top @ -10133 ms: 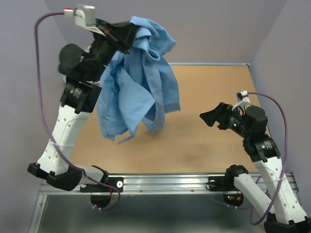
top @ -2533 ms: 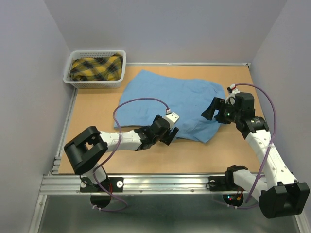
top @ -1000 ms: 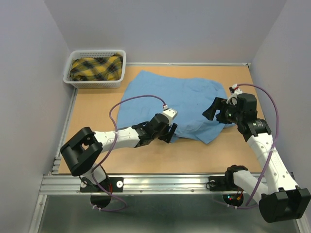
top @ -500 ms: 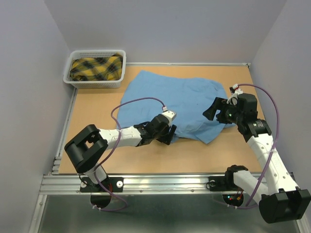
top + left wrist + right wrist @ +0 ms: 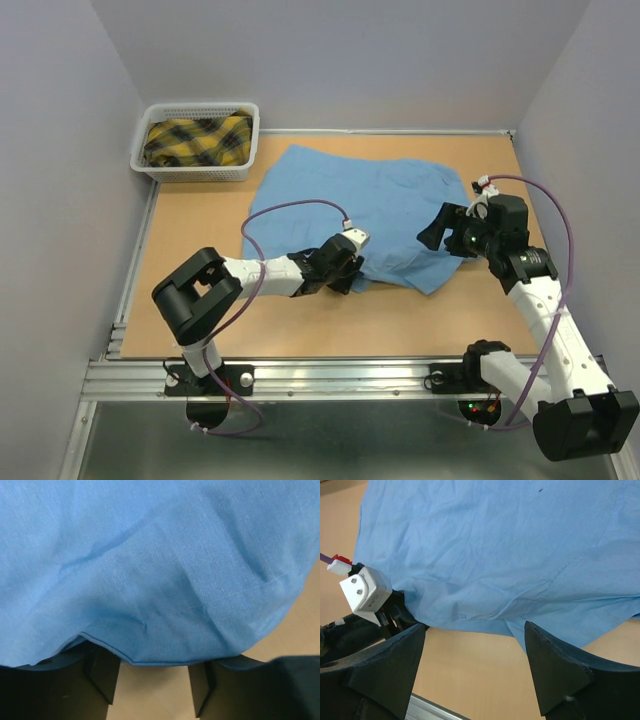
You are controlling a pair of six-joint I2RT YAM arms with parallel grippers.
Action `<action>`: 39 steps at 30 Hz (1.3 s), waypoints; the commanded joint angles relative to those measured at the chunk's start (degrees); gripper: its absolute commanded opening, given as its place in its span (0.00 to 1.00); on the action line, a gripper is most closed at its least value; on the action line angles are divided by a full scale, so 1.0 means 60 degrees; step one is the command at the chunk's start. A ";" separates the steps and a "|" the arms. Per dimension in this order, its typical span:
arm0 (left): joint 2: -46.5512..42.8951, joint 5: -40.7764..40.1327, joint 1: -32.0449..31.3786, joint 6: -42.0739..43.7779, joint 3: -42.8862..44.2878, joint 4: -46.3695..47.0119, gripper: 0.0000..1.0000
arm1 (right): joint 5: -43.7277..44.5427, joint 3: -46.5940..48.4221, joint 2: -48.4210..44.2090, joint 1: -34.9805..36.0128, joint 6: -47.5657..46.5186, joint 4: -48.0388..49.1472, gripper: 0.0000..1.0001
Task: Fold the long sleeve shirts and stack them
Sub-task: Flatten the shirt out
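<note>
Left fingers: apart, tips under the near hem, nothing clamped.
Right fingers: wide apart, empty, raised over the near right corner.
Light blue shirt: spread flat, centre to far side of table, long axis left to right.
Deciding relation: hem lies just beyond the left fingers, so the left arm is judged nearer.

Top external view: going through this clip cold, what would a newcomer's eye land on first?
The light blue shirt lies spread nearly flat across the middle of the table, with the left pincer low at its near hem and the right pincer open by its right edge. Next comes the white basket in the far left corner, holding a yellow and black plaid cloth.
</note>
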 commanded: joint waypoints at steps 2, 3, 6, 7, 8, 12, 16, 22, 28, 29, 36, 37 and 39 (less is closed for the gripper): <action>0.0044 -0.0050 -0.0054 0.0253 0.0503 -0.1087 0.36 | 0.0273 -0.0306 -0.0004 0.0025 0.0201 0.0197 0.86; -0.0145 -0.0007 -0.0054 0.0254 0.0591 -0.1177 0.25 | 0.0318 -0.0408 0.0084 0.0025 0.0304 0.0197 0.86; -0.0787 0.0359 -0.0039 0.0239 0.1088 -0.2289 0.00 | 0.0669 -0.0570 0.0450 0.0025 0.0685 0.0227 0.86; -0.0979 0.0650 -0.0054 0.0225 0.1453 -0.2553 0.00 | 0.0757 -0.0672 0.0552 0.0011 0.0788 0.0256 0.86; -0.1170 0.0740 -0.0054 0.0210 0.1659 -0.3106 0.00 | 0.0932 -0.0731 0.0800 0.0025 0.1006 0.0285 0.86; -0.2049 0.1311 -0.0054 0.0311 0.3196 -0.4764 0.00 | 0.1197 -0.1126 0.1167 0.0025 0.1681 0.0636 0.86; -0.2417 0.1502 -0.0010 0.0517 0.4996 -0.6069 0.00 | 0.1475 -0.1756 0.1461 0.0025 0.2311 0.1412 0.86; -0.2563 0.3375 0.0005 0.0810 0.6129 -0.7622 0.00 | 0.2456 -0.2489 0.2046 0.0011 0.2781 0.2057 0.86; -0.3221 0.4198 0.0005 0.0781 0.5311 -0.8502 0.00 | 0.3406 -0.2373 0.1902 0.0010 0.2825 0.2058 0.86; -0.3353 0.4140 0.0005 0.0723 0.4888 -0.8720 0.00 | 0.3453 -0.2358 0.1727 0.0010 0.2839 0.2058 0.86; -0.4991 0.5717 -0.0039 0.0356 0.3669 -0.8445 0.00 | 0.3409 -0.2051 0.1053 0.0010 0.2504 0.1648 0.86; -0.5198 0.6273 -0.0126 0.0458 0.3509 -0.8357 0.00 | 0.3438 -0.1977 0.0993 -0.0004 0.2445 0.1488 0.86; -0.5695 0.6439 -0.0156 0.0634 0.3405 -0.8341 0.00 | 0.3569 -0.1729 0.0804 0.0010 0.2254 0.1355 0.86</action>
